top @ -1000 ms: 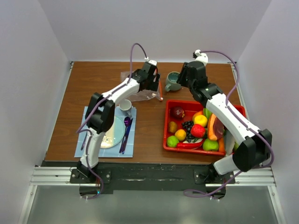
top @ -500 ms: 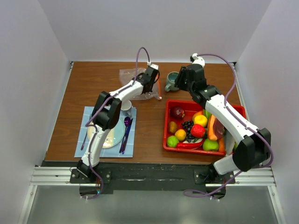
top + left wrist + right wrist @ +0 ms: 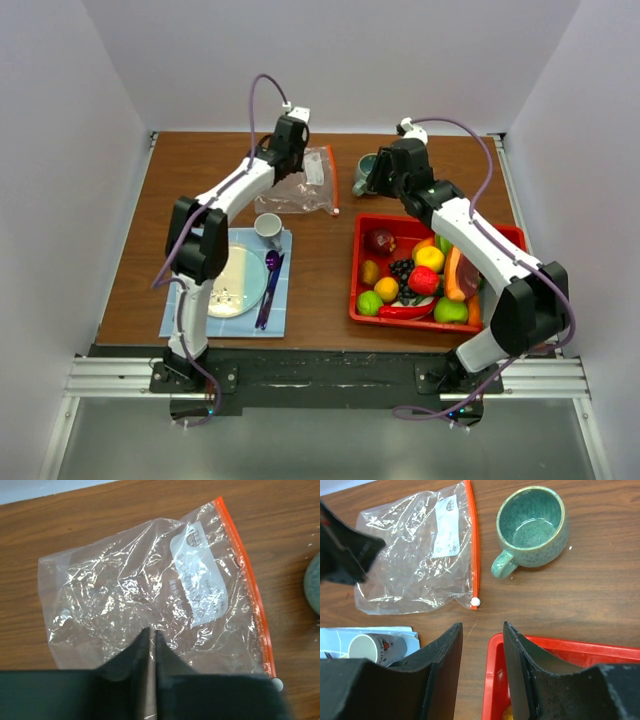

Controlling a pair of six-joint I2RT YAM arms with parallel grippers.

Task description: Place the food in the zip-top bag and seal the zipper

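Note:
The zip-top bag (image 3: 305, 185) (image 3: 150, 580) (image 3: 415, 555) lies flat and empty on the wooden table, its orange zipper (image 3: 333, 182) (image 3: 250, 585) (image 3: 474, 545) along the right edge. My left gripper (image 3: 283, 165) (image 3: 151, 631) hovers at the bag's left edge. Only a thin slit separates its fingers (image 3: 355, 555), and nothing shows between them. My right gripper (image 3: 382, 185) (image 3: 482, 625) stands open and empty above bare table, between the zipper's white slider (image 3: 475, 601) and the tray corner. The food (image 3: 410, 280) sits in the red tray (image 3: 400, 320) (image 3: 560, 645).
A green mug (image 3: 367, 172) (image 3: 532, 522) stands right of the bag, close to my right gripper. At the front left is a blue mat (image 3: 175, 315) with a plate (image 3: 245, 280), a small white cup (image 3: 267, 227) (image 3: 370, 645) and a purple spoon (image 3: 270, 265).
My left gripper pulled away from the bag's zipper side to its back-left edge, and its jaws narrowed. The bag now lies flatter. My right arm shifted slightly left.

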